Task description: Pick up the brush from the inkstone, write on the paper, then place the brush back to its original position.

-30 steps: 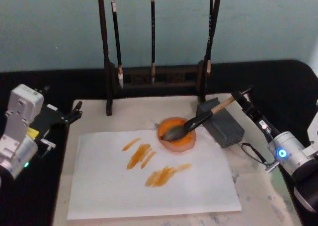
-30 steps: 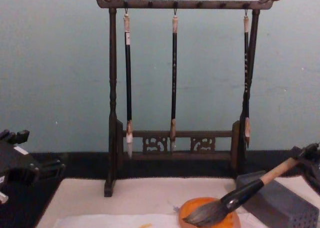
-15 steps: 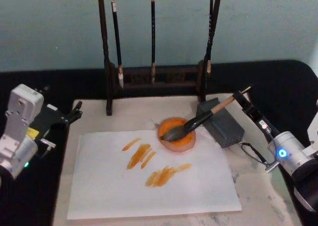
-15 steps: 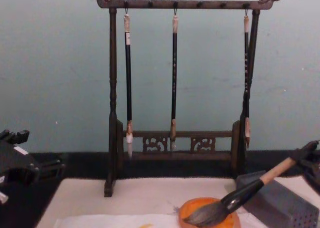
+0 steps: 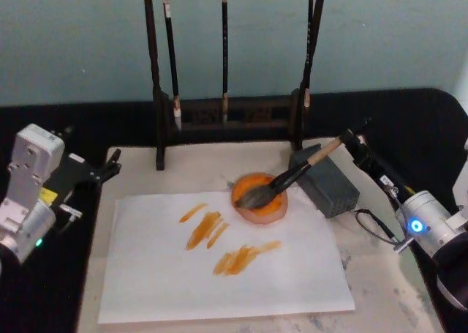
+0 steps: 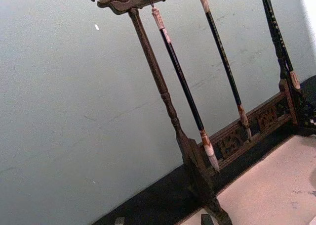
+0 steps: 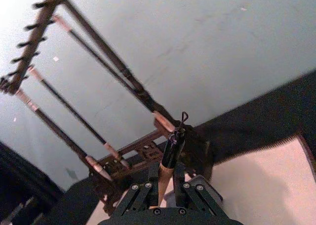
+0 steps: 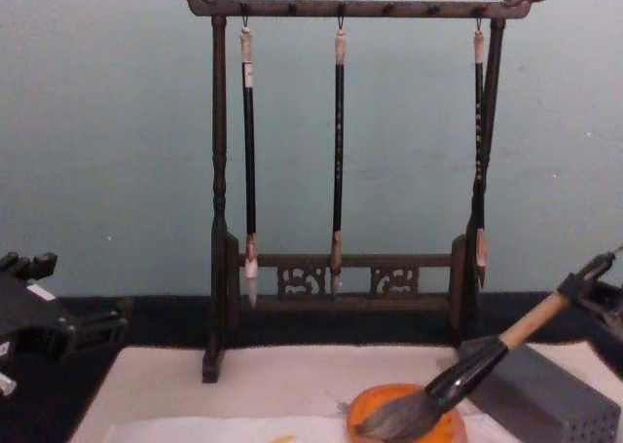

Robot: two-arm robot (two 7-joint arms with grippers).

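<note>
Bristles of the brush (image 5: 292,176) rest in the inkstone (image 5: 265,211); right end effector (image 5: 350,143) clamps its handle end, while left end effector (image 5: 104,170) hangs beside the paper (image 5: 183,274).

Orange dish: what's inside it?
The big brush lies with its grey bristles in the orange dish, handle held by the right hand. The dish's bottom beneath the bristles is hidden.

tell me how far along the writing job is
Done: orange strokes are on the paper. In hand: the right gripper grips the brush by its handle end, bristles lying in the inkstone. Left: letting go and pulling clear. The left gripper is parked at left.
</note>
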